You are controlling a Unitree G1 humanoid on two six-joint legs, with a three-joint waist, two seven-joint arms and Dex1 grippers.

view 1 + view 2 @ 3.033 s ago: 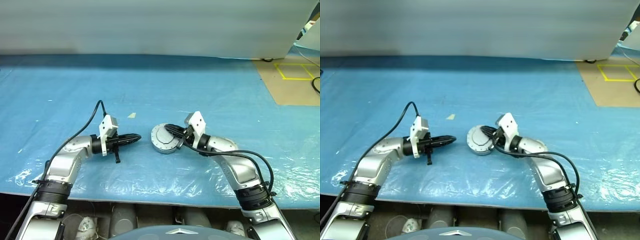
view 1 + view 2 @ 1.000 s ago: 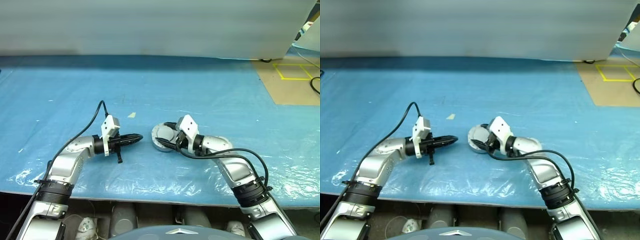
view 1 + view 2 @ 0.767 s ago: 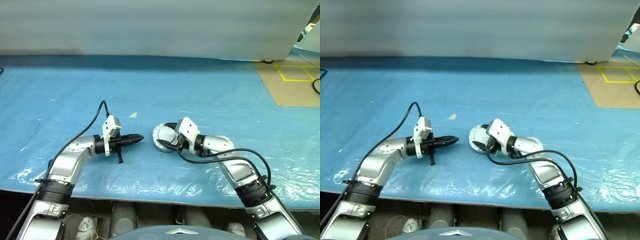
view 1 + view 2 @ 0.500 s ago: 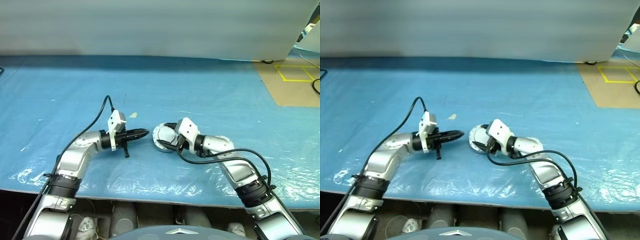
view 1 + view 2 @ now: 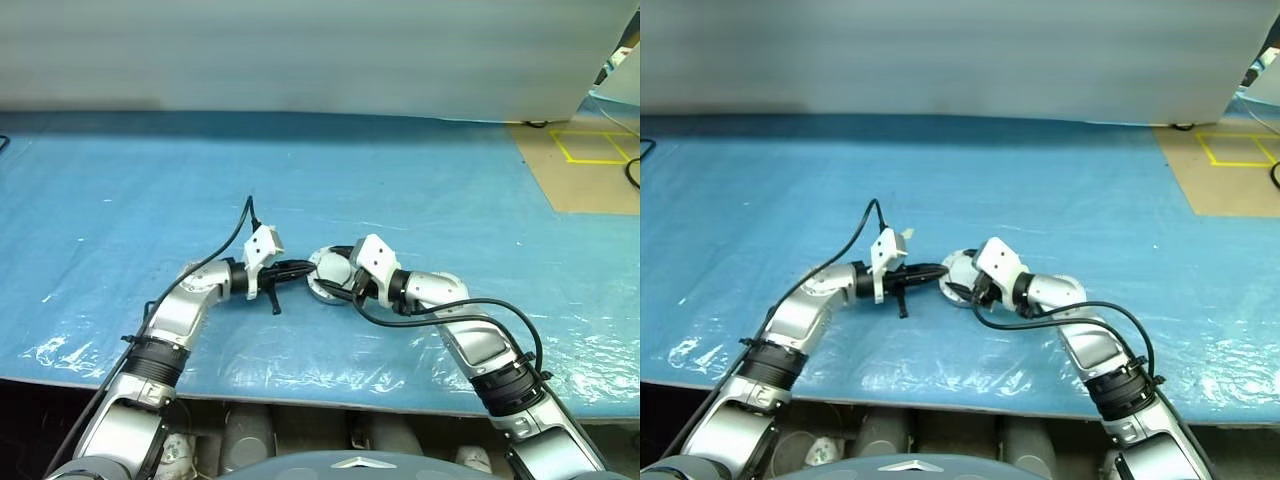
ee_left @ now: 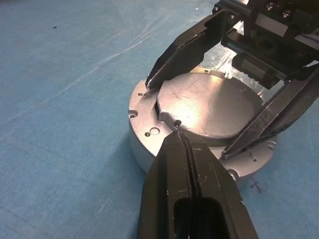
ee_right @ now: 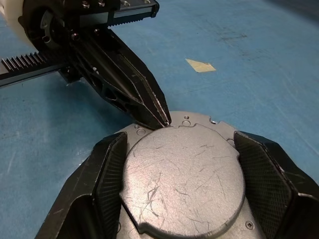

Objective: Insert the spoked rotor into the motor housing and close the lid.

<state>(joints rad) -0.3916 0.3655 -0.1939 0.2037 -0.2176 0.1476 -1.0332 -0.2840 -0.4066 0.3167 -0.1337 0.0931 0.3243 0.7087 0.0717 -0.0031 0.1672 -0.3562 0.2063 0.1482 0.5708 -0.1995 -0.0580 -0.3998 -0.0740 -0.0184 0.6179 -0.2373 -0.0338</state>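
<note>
The right gripper (image 7: 183,184) is bracing the lid (image 7: 182,174) by its rim atop the motor housing (image 6: 142,132) on the blue mat (image 5: 450,190), while the closed left gripper (image 6: 182,135) is pressing its tip against the lid's edge, apparently seating it.

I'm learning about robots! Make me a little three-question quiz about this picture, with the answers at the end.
1. True or false: the lid sits on the motor housing with its plain grey face up.
2. Which gripper straddles the lid? A) left gripper B) right gripper
3. Fill in: the left gripper is ____, with its tip at the lid's edge.

Key: 1 true. 2 B, the right gripper. 3 shut.
</note>
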